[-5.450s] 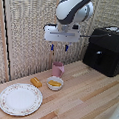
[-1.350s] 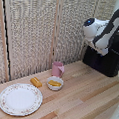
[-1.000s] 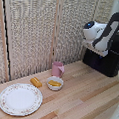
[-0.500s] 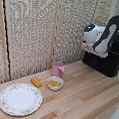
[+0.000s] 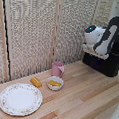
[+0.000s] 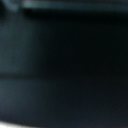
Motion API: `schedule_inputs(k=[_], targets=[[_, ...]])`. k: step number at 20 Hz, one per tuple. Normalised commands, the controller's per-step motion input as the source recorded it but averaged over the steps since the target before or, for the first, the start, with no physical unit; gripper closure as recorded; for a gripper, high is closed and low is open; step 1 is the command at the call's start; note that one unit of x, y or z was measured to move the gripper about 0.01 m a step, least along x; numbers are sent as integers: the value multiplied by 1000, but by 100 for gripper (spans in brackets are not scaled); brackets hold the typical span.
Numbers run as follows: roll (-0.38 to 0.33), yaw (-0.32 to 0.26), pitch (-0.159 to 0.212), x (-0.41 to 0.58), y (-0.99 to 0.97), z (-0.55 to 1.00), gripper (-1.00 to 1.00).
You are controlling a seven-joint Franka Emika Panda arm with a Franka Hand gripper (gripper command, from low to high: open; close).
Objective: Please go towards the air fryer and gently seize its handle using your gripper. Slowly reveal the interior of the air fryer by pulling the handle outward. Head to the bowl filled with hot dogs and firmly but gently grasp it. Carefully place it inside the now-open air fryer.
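Air fryer sits at the exterior view's right, a glossy black box on the wooden table, w/ your arm's white wrist block pressed up against its front. Going left to right in the exterior view: a large floral-rimmed plate lies nearest the left edge; just beside its upper right rim lies a lone orange sausage piece, no bowl around it. Next comes the bowl, small, round, white, w/ the hot dogs inside. A pink cup stands just behind the bowl, near touching it. Then open tabletop, then the fryer. The gripper is at the fryer's front face, well apart from the bowl, which lies lower and to the left of it. Fingertips show just below the wrist block, partly closed, but you can't tell whether they hold the handle; the handle itself isn't visible. Wrist view shows only a dark, blurred glossy surface, v. close to the lens.
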Motion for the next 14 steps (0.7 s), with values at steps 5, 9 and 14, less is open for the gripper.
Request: schedule_inputs(k=[5,9,14], targets=[[334,0,51,0,-35,207,100],[338,-21,55,0,0,183,100],[200,-32,41,0,137,574,100]])
